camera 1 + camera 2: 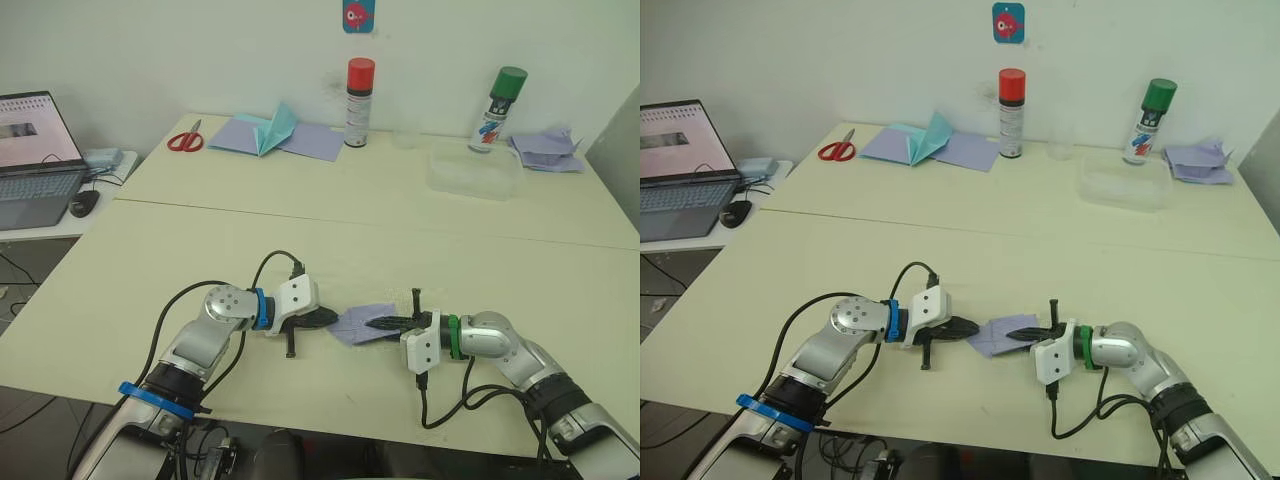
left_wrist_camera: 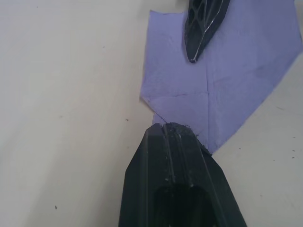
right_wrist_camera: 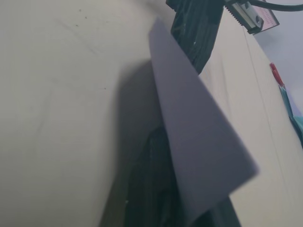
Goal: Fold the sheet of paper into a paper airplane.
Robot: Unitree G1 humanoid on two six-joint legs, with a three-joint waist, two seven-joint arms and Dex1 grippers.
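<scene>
The sheet of paper (image 1: 357,322), pale lavender-blue with creases, lies near the table's front edge between my two grippers. My left gripper (image 1: 328,318) is shut, and its tip (image 2: 173,130) rests on the paper's (image 2: 227,80) left corner. From the right, my right gripper (image 1: 376,324) reaches over the sheet with its fingers together. In the right wrist view a flap of the paper (image 3: 199,137) stands raised off the table, covering that gripper's fingers and casting a shadow. The left gripper (image 3: 196,28) shows beyond that flap.
Along the far side stand red scissors (image 1: 186,140), lavender sheets with a teal paper shape (image 1: 275,132), a red-capped can (image 1: 359,103), a clear plastic tub (image 1: 474,170), a green-capped can (image 1: 497,108) and crumpled lavender paper (image 1: 547,148). A laptop (image 1: 35,160) sits on a side table at left.
</scene>
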